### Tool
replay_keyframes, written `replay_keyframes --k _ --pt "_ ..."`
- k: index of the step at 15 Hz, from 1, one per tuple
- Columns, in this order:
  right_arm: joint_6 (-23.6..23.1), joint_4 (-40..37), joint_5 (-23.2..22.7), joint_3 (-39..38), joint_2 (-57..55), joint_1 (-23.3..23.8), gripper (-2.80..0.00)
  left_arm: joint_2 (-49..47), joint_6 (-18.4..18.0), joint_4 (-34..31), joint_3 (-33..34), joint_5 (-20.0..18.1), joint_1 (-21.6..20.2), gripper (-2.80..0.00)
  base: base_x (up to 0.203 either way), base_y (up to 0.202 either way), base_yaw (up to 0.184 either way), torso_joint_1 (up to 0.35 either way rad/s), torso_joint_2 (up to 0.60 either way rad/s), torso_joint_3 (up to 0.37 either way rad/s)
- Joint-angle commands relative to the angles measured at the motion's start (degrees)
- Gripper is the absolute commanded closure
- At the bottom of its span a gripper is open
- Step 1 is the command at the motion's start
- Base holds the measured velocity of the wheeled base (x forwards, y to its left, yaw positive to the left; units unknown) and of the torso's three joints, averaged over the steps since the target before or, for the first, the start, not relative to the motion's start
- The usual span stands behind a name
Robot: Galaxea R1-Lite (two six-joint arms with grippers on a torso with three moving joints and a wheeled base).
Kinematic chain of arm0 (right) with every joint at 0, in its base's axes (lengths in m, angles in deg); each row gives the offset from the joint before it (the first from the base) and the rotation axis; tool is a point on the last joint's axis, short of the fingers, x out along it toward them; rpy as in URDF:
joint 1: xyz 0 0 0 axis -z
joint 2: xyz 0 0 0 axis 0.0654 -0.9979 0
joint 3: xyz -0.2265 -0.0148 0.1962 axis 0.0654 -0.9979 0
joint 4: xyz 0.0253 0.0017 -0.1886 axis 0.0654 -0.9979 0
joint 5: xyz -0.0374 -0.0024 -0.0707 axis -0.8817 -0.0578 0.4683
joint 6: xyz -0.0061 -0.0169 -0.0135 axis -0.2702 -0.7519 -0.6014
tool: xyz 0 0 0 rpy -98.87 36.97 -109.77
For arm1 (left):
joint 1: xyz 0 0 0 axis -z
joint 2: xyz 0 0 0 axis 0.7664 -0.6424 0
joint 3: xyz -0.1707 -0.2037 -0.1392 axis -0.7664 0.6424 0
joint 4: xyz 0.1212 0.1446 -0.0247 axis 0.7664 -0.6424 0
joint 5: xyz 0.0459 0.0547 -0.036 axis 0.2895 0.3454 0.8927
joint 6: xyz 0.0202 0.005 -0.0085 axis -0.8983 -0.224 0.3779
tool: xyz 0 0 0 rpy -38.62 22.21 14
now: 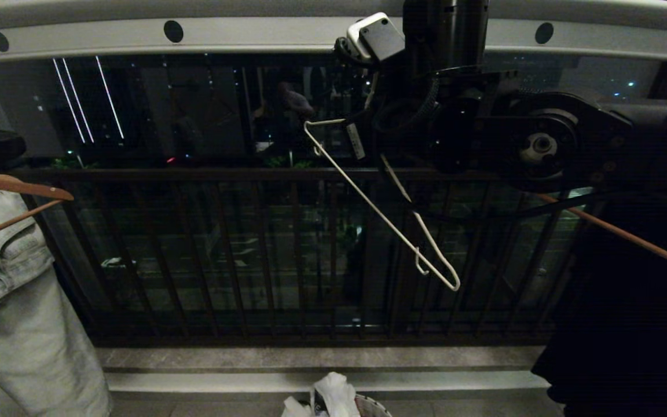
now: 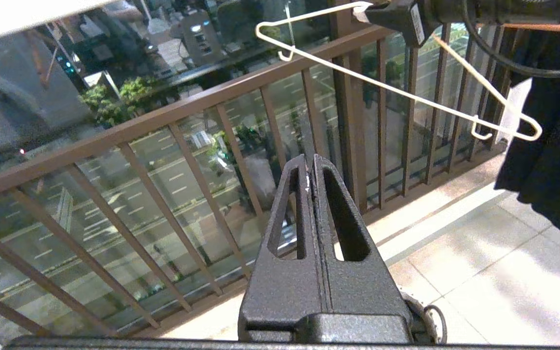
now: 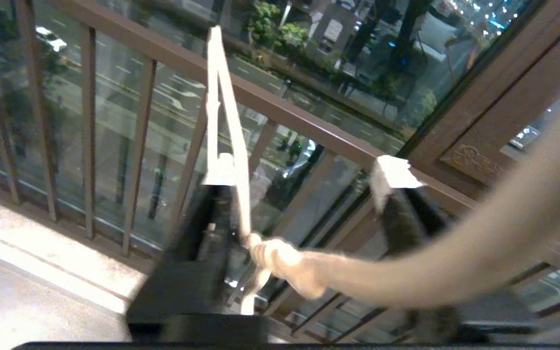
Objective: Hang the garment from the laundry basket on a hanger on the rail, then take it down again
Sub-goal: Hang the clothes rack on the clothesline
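Pale jeans hang from a wooden hanger at left; a black garment hangs at right, before the dark railing.

We note a white wire hanger against the dark brown barred balcony railing. The rail is pale grey with 1 row of round dark holes. Wooden hangers are orange-brown; the jeans are pale washed blue. A black garment hangs alongside. The white cloth is possibly the T-shirt. Both grippers are matte black.
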Motion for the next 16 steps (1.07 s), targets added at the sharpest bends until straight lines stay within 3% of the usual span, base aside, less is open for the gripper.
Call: replay_keyframes --k 1,8,16 --pt "-0.1 0.3 0.1 0.0 0.2 0.0 -2.8 -0.5 -0.1 -0.1 0.0 0.1 0.0 0.0 0.0 0.0 0.0 0.0 0.0 0.0" --pt "0.1 0.9 0.1 -3.2 4.1 -1.8 -2.8 -1.5 -0.2 -0.1 0.5 0.1 0.0 0.0 0.0 0.0 0.0 0.0 0.0 0.0" --pt "1.1 1.2 0.3 -16.9 17.7 -8.4 -2.8 -1.6 -0.2 -0.1 0.6 0.1 0.0 0.0 0.0 0.0 0.0 0.0 0.0 0.0"
